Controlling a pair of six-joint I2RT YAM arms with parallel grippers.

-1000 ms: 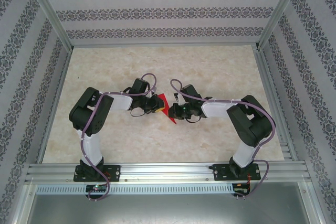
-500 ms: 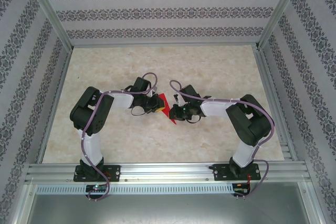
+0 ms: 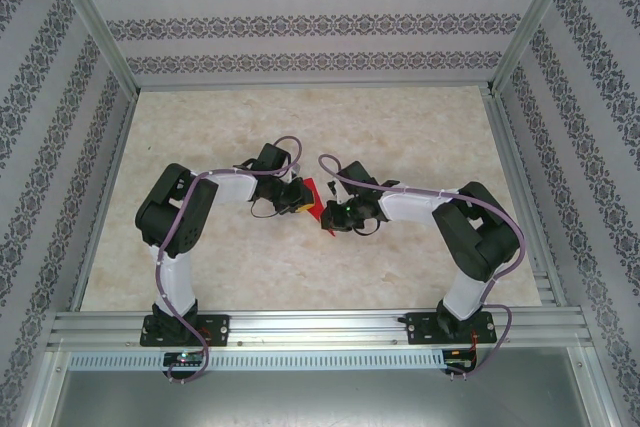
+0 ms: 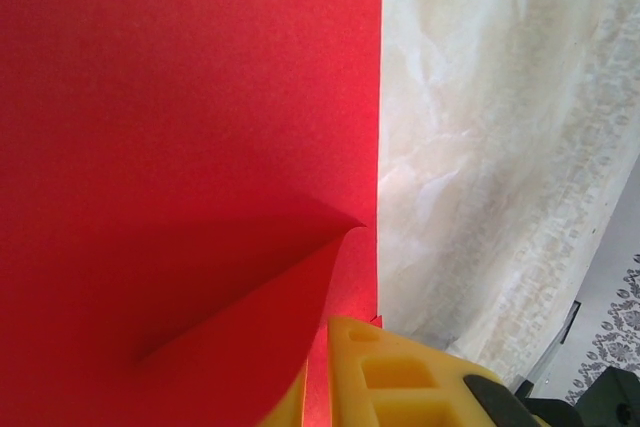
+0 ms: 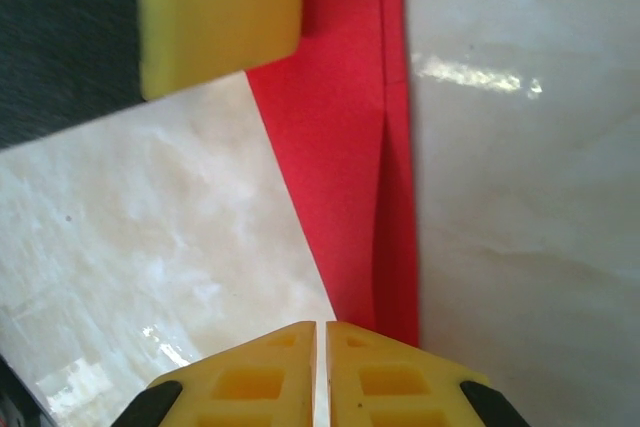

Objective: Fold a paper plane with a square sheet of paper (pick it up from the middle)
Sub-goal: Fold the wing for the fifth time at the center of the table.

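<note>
Sheet [image 4: 190,97] — red, clamped in left pincer [image 4: 315,392], right pincer [image 5: 320,337] slightly open at its tip

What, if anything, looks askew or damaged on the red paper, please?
The thin bright red paper sheet is not lying flat: in the left wrist view a loose flap curls up off it. In the right wrist view its folded layers seem to gape slightly along the crease. No tear is visible.

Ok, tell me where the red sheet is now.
Centre of the top view: the square sheet of paper is pinched by the left gripper.
</note>
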